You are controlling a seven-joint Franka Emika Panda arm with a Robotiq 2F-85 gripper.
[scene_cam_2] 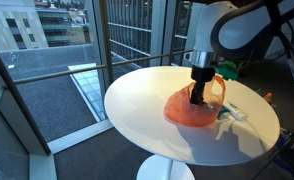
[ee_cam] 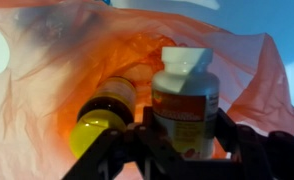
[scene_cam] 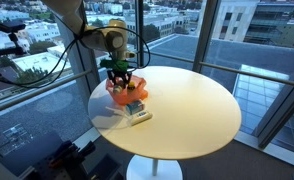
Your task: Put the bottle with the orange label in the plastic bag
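Observation:
In the wrist view my gripper (ee_cam: 184, 135) is shut on a white bottle with an orange label (ee_cam: 185, 105) and holds it over the open mouth of the orange plastic bag (ee_cam: 67, 60). A dark bottle with a yellow cap (ee_cam: 102, 115) lies inside the bag to the left. In both exterior views the gripper (scene_cam: 120, 80) (scene_cam_2: 199, 92) hangs low over the bag (scene_cam: 125, 92) (scene_cam_2: 187, 110) on the round table; the held bottle can be seen in the first.
The round white table (scene_cam: 187, 110) (scene_cam_2: 157, 90) stands beside large windows. A small white box with teal print (scene_cam: 137, 110) (scene_cam_2: 230, 115) lies next to the bag. The table edge is close to the bag in an exterior view (scene_cam: 97, 105).

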